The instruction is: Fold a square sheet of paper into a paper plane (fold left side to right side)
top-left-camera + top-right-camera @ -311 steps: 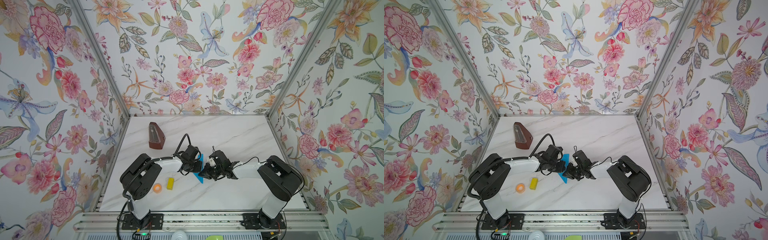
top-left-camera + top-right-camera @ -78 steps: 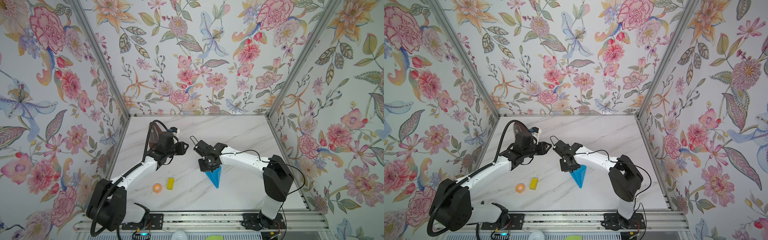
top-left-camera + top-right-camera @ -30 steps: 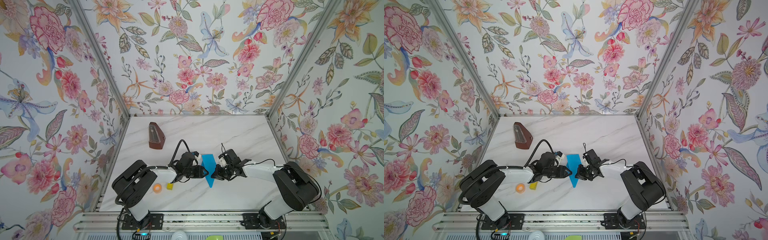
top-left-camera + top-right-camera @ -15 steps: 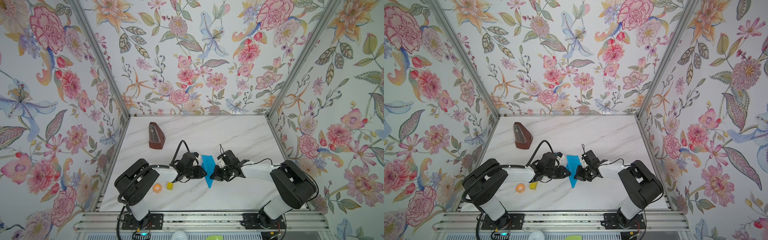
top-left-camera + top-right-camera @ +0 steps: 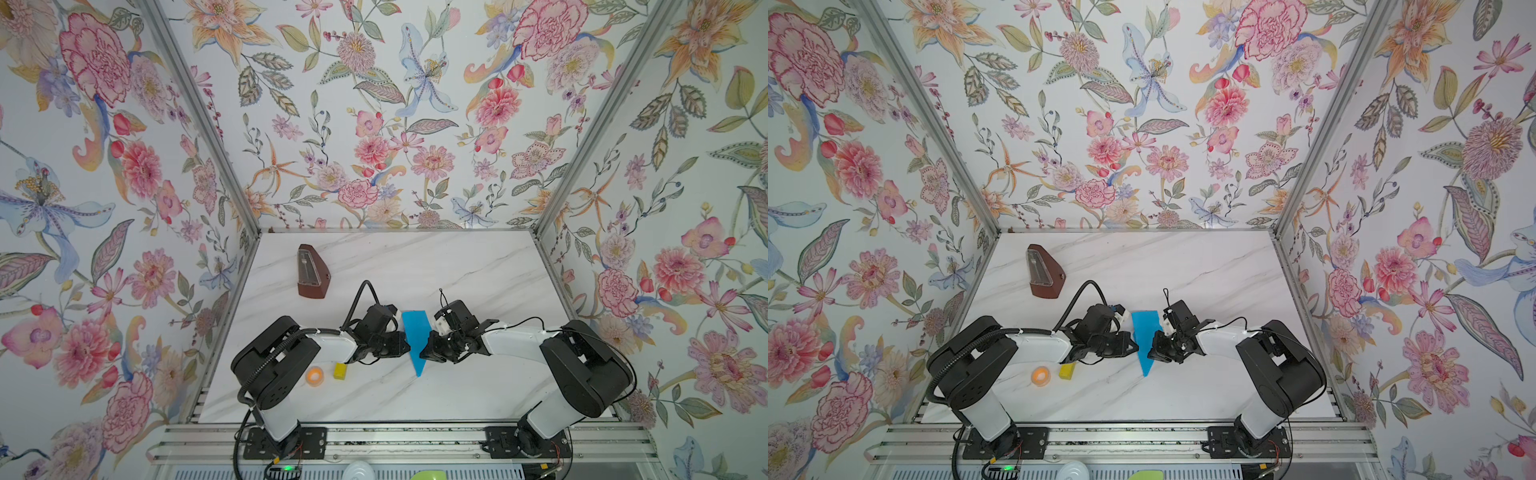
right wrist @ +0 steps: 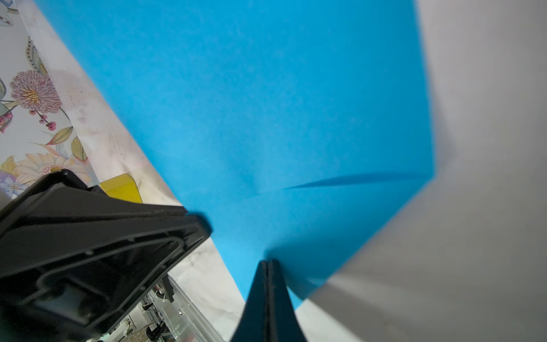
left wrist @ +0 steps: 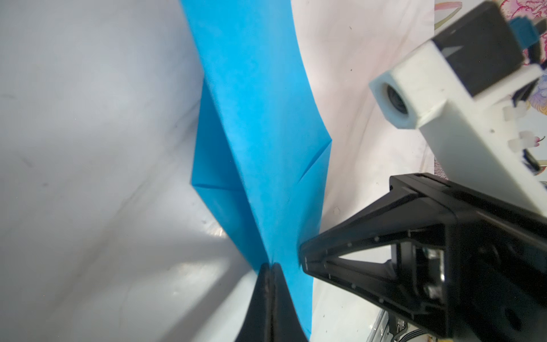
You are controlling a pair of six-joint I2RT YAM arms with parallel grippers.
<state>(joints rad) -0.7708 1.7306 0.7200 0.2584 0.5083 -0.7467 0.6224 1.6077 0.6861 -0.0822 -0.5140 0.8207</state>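
Observation:
The square sheet of paper is folded into a bright blue pointed dart, the paper plane (image 5: 415,336) (image 5: 1146,336), with its point toward the table's front edge. It sits between my two grippers near the middle of the table. My left gripper (image 5: 406,347) (image 5: 1136,347) is shut on the plane's left edge; in the left wrist view its tips (image 7: 270,264) pinch the creased paper (image 7: 260,118). My right gripper (image 5: 422,353) (image 5: 1151,353) is shut on the opposite edge; in the right wrist view its jaws (image 6: 268,261) close on a darker flap of the paper (image 6: 266,103).
A brown metronome (image 5: 311,274) (image 5: 1044,274) stands at the back left. A small yellow block (image 5: 340,371) (image 5: 1067,371) and an orange tape roll (image 5: 314,375) (image 5: 1040,376) lie under the left arm. Floral walls enclose three sides.
My left gripper has closed on the plane's left edge over the last second. The right gripper stays shut on the plane. The plane has barely shifted.

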